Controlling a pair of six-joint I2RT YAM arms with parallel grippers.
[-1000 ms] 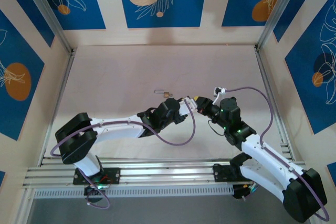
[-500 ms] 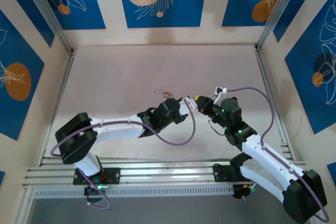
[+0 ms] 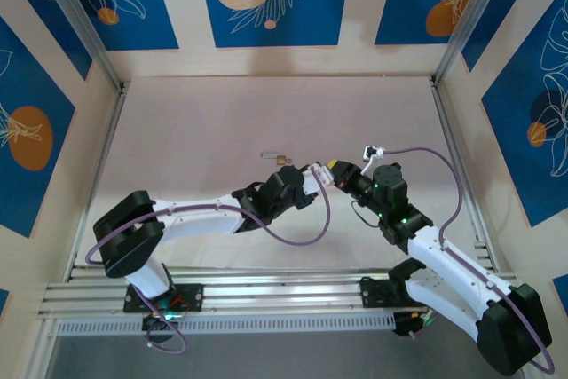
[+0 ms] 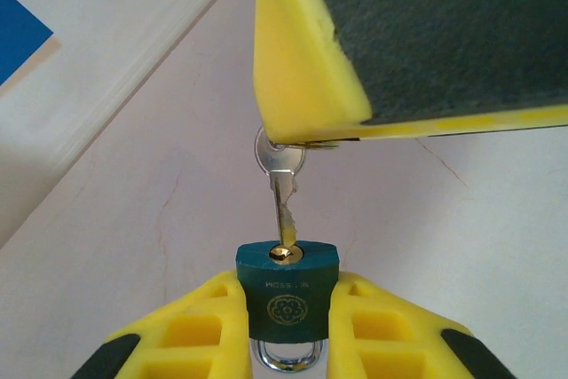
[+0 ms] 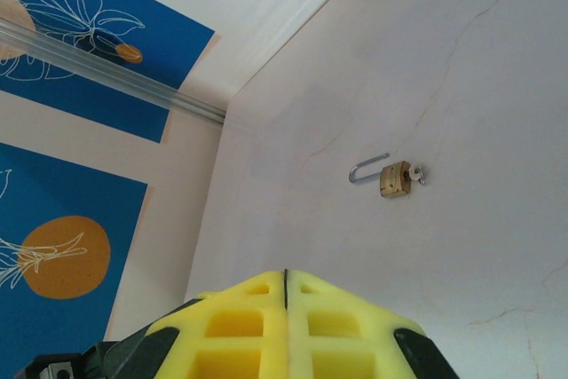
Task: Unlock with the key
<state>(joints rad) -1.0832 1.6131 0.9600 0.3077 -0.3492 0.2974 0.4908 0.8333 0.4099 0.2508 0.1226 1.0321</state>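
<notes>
Two grips: the left gripper (image 4: 288, 308), bottom centre, clamps the green padlock (image 4: 286, 268). The right gripper (image 5: 286, 277) pinches the key (image 4: 282, 185), its tip just short of that padlock's keyhole.

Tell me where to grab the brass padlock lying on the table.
Probably the brass padlock's body, from above, with fingers across its bare sides. It lies flat. The open shackle sticks out at one end and a small key at the other, so those ends would be poor grips.
</notes>
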